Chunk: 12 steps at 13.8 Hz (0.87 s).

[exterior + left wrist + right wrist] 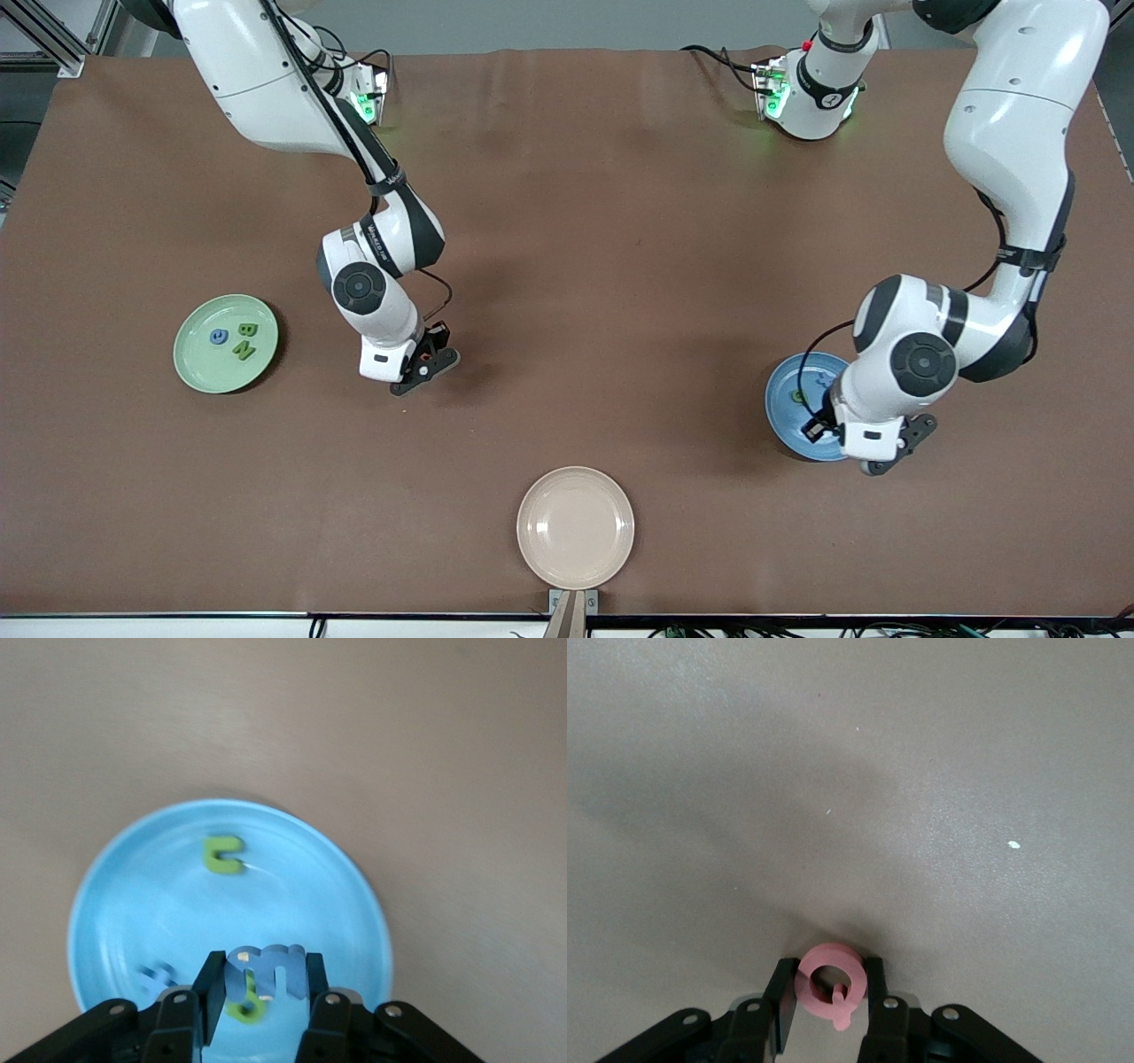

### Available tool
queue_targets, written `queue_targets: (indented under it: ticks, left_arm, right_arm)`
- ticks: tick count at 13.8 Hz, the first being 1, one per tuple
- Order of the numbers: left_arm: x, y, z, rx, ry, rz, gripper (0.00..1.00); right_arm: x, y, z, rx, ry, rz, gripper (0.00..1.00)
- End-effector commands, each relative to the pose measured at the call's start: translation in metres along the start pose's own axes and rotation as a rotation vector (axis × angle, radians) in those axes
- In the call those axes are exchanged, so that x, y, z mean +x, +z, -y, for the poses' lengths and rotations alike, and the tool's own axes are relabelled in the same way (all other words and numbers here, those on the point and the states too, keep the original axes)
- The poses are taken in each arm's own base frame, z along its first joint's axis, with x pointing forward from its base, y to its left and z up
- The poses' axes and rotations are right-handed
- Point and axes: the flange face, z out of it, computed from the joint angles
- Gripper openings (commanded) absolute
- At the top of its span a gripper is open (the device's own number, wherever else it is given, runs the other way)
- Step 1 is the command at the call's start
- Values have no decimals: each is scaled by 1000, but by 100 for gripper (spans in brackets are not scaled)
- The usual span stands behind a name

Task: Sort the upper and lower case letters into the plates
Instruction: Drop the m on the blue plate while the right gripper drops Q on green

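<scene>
Here the left gripper (260,990) is hanging over the blue plate (328,904), pinching a blue letter (266,967); the right gripper (830,994) is clasping a pink letter (828,981) above bare table (620,266), beside the green plate (197,368).

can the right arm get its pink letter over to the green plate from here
Probably yes. The right end effector, shut on the pink letter, is over bare table beside the green plate; nothing lies between them.

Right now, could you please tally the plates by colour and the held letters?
Mint green plate: 1
Blue plate: 1
Cream plate: 1
Held letters: 2 (pink Q in right gripper over the table; blue letter in left gripper over the blue plate)
Total: 5
</scene>
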Motion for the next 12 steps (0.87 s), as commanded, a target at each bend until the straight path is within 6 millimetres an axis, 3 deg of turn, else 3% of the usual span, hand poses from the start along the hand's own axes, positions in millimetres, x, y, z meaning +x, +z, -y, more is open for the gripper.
queue_targets:
  ticks: [1,2,4,7,9,12]
  left_arm:
    - [2,-1,6,4,-21,7,93]
    - [8,-3,11,2,-29,3,100]
    - [14,-14,12,-10,-27,-13,100]
    - [27,-56,15,-36,-44,-61,100]
    - [41,-90,18,-9,-48,-65,100]
    - [51,-153,31,-10,63,-124,100]
  right_arm:
    - [1,4,-1,1,-6,5,16]
    - [1,3,-1,1,-9,5,13]
    - [2,-10,-7,-2,-5,-7,11]
    - [-12,-78,-25,15,16,95,10]
    - [-32,-126,-54,29,10,126,10]
    - [-76,-169,-124,73,-26,178,10]
